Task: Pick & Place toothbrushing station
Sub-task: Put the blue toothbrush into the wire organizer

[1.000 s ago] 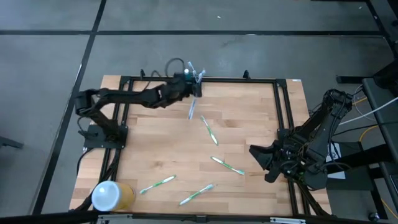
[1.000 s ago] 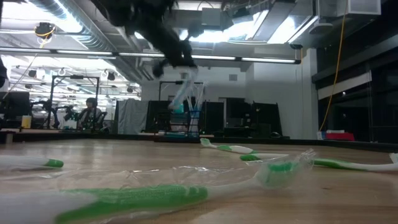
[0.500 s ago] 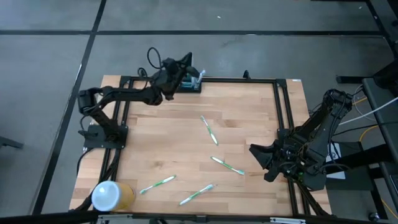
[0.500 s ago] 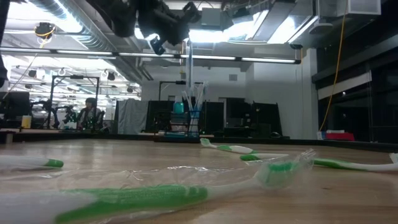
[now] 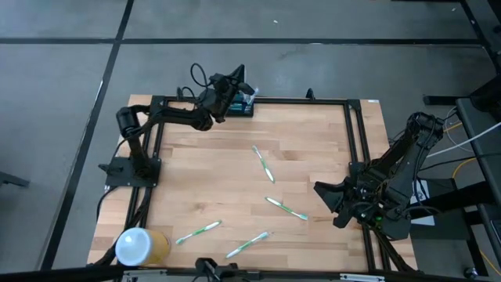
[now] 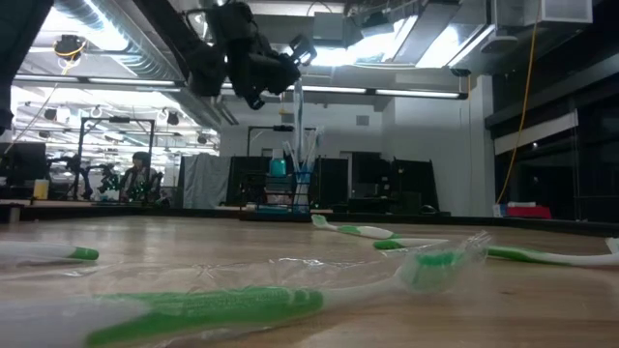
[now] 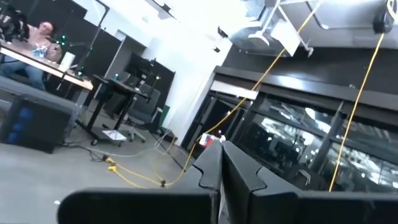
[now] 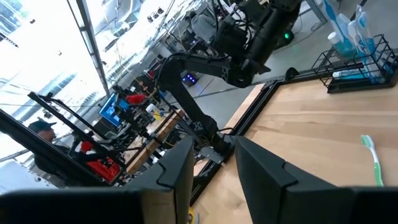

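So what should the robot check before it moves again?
1. Left gripper up above the black rack at the far edge: ok.
2. Left gripper shut on a toothbrush that hangs over the rack: ok.
3. Brush lined up with an empty slot: cannot tell.
4. Rack upright on the table: ok.
5. Right gripper waiting at the table's right edge, out of the way: ok.
6. Four green toothbrushes not yet in the rack: not ok.
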You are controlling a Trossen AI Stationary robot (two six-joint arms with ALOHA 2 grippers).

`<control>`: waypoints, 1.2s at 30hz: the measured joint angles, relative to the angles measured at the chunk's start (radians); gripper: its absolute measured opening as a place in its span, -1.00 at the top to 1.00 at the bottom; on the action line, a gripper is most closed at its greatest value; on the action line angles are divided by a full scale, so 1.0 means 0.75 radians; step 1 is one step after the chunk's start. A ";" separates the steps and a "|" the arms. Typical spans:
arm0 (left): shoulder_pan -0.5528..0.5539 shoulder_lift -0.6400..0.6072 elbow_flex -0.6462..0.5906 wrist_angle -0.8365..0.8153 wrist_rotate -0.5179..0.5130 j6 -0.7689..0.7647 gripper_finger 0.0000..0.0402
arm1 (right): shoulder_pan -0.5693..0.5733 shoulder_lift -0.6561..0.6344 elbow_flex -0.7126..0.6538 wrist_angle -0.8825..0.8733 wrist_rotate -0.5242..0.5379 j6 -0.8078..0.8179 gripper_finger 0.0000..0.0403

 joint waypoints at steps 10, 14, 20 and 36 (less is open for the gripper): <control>0.008 0.070 0.002 0.057 -0.061 0.024 0.99 | 0.000 0.000 0.000 0.001 -0.001 0.010 0.40; 0.018 0.070 0.002 0.043 -0.066 0.028 0.99 | 0.000 0.000 0.000 0.001 0.012 0.009 0.40; 0.008 0.145 0.002 0.057 -0.088 -0.027 0.99 | 0.000 0.000 0.000 0.000 0.031 0.009 0.40; -0.120 0.255 -0.005 0.012 -0.256 -0.204 0.99 | 0.000 0.000 0.000 0.001 0.035 0.024 0.40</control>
